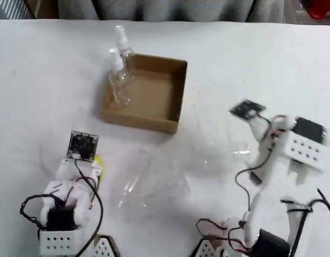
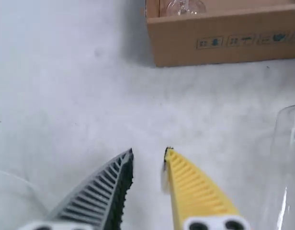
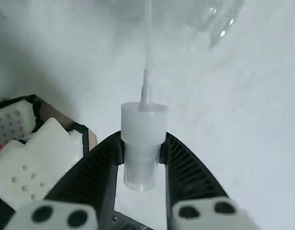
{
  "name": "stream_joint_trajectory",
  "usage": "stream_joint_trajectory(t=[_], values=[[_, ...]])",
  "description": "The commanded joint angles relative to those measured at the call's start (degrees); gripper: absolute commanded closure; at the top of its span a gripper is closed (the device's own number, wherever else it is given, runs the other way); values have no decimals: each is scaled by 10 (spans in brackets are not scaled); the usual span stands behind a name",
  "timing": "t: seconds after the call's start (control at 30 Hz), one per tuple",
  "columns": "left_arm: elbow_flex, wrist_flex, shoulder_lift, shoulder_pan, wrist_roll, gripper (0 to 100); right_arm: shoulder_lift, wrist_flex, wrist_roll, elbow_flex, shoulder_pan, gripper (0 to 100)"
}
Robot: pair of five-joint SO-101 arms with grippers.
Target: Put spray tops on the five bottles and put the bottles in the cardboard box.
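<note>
The cardboard box sits open at the middle back of the table. Two clear bottles with white spray tops stand inside it against one wall. Clear bottles without tops lie on the table in front of the box. My right gripper is shut on a white spray top, whose thin dip tube points toward a clear bottle lying beyond it. Near the table's front left, my left gripper is open and holds nothing. It faces the box's front wall.
A clear bottle lies close beside the left gripper's yellow finger. The right arm's white body hangs over the right of the table. Cables trail at the front edge by both arm bases.
</note>
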Motion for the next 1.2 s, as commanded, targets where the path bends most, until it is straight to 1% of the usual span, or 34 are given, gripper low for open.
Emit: stream_joint_trajectory(t=[0.0, 0.13, 0.23, 0.33, 0.43, 0.5, 0.57, 0.73, 0.83, 0.93, 0.97, 1.03, 1.13, 1.17], values=[[-2, -9, 0, -5, -7, 887, -20, 17, 81, 6, 82, 982], [-2, -9, 0, -5, -7, 887, -20, 3, 164, 18, 167, 981], [-2, -8, 0, -5, -7, 887, -20, -44, 214, 39, 220, 981], [-2, -6, 0, -5, -7, 887, -20, -109, 249, 77, 256, 981], [-2, -5, 0, -5, -7, 887, -20, -177, 273, 126, 274, 980], [-2, -5, 0, -5, -7, 887, -20, -224, 270, 154, 277, 961], [-2, -4, 0, -5, -7, 887, -20, -267, 257, 177, 277, 904], [-2, -4, 0, -5, -7, 887, -20, -339, 175, 198, 275, 744], [-2, -4, 0, -5, -7, 887, -25, -371, 135, 195, 275, 711], [-2, -4, 0, -6, -7, 887, -25, -369, 105, 174, 277, 715], [-2, -4, 0, -6, -7, 887, -25, -359, 98, 167, 279, 734], [-2, -4, 0, -6, -7, 887, -25, -326, 86, 148, 292, 818], [-2, -4, 0, -6, -7, 887, -25, -268, 82, 119, 307, 998], [-2, -4, 0, -5, -7, 887, -25, -250, 82, 113, 316, 978]])
